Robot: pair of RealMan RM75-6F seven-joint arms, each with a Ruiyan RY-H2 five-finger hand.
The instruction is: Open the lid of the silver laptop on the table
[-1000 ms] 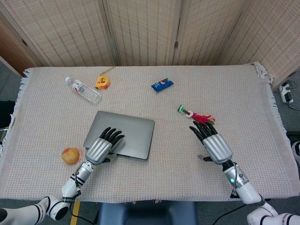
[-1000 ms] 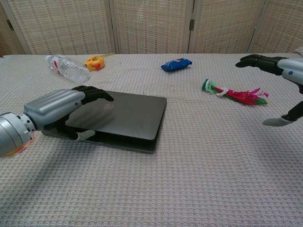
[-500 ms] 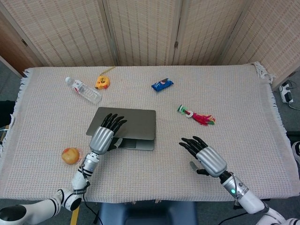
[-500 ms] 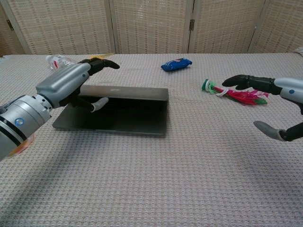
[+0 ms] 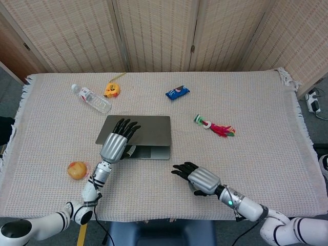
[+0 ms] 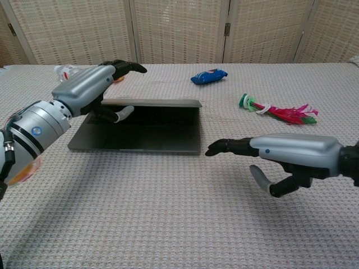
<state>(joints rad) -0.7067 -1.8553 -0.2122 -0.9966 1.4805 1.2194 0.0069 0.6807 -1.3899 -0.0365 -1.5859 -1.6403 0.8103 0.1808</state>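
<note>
Nearest the front edge, the right hand [image 5: 200, 180] hovers low over the cloth [image 5: 266, 113], palm down, fingers [image 6: 227, 147] stretched toward the laptop [image 5: 137, 138] and slightly apart, thumb hanging below; it holds nothing and sits just short of the laptop's right front corner. Off to the left near the edge lies an apple [image 5: 77, 170], partly hidden behind the left arm in the chest view. The laptop sits left of centre, its lid [image 6: 151, 103] raised a little way above the base. The left hand [image 5: 116, 142] is at the lid's left side, fingers [image 6: 126, 66] spread over the top, thumb tucked under the lifted edge. Further right, a red and green toy [image 5: 214, 126] lies well apart. Beyond, a blue packet [image 5: 177, 92], a yellow tape measure [image 5: 112, 90] and a bottle [image 5: 91, 98] on its side. Folding screens [image 5: 154, 31] stand behind.
</note>
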